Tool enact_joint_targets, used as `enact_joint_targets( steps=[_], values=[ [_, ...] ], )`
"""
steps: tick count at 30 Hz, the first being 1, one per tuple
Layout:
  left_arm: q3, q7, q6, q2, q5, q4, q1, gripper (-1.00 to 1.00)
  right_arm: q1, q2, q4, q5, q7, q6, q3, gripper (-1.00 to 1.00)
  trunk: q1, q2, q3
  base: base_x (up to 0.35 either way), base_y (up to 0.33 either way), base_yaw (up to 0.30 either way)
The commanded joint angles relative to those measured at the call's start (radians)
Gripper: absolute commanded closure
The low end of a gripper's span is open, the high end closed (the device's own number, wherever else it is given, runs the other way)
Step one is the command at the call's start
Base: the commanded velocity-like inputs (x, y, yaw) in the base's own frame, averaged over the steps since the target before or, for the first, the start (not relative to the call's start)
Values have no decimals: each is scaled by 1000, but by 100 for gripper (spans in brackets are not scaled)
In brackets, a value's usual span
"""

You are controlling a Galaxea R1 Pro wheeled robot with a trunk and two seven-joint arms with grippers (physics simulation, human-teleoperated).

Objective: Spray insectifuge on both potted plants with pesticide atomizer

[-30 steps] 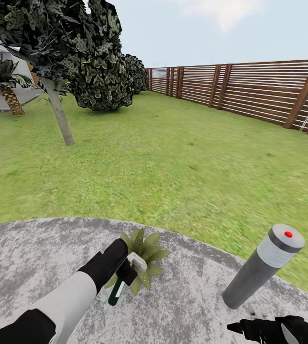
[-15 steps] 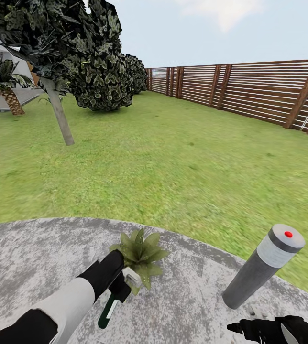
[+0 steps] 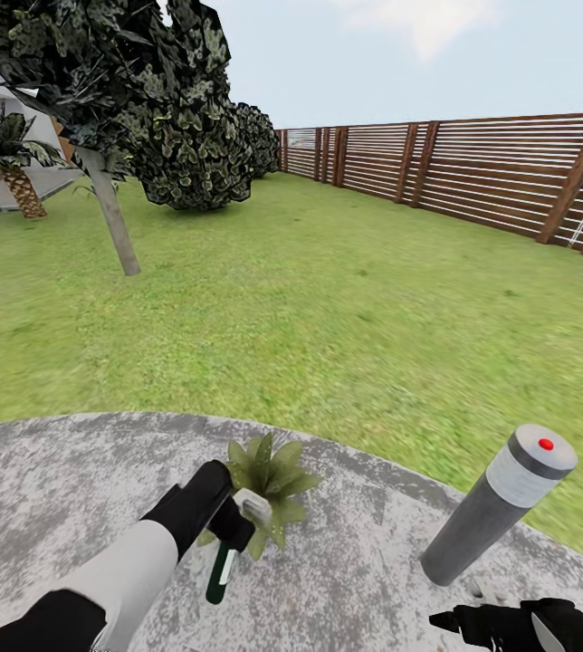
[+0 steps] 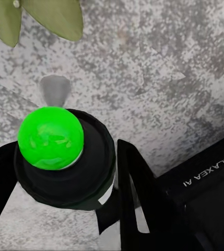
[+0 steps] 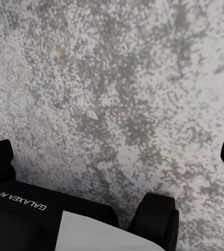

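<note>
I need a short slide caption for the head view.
Left gripper holds pesticide atomizer beside potted plant on patio.

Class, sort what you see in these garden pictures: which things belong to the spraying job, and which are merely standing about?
Part of the job:
- pesticide atomizer, gripped by the left gripper
- potted plant on the paved patio

Standing about:
- bollard lamp
- wooden fence
- palm
- trees
- right gripper, idle
</note>
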State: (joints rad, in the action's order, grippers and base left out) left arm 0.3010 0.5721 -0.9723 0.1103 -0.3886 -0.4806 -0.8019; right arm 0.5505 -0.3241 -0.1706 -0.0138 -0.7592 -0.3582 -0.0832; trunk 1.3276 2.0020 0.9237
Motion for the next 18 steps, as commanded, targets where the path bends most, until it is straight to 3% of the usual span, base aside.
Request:
enact_joint_targets(
  steps=[1, 12, 18],
  values=[
    [-5, 9, -2, 0, -10, -2, 0, 100, 0, 0, -1, -1, -3, -10, -8, -100, 0, 0, 1, 0, 0, 0],
    [-13, 10, -3, 0, -14, 1, 0, 100, 0, 0, -1, -1, -3, -10, -8, -100, 0, 0, 1, 0, 0, 0],
    [-11, 10, -5, 0, -18, 53, 0, 100, 0, 0, -1, -1, -3, -10, -7, -100, 0, 0, 1, 0, 0, 0]
  ],
)
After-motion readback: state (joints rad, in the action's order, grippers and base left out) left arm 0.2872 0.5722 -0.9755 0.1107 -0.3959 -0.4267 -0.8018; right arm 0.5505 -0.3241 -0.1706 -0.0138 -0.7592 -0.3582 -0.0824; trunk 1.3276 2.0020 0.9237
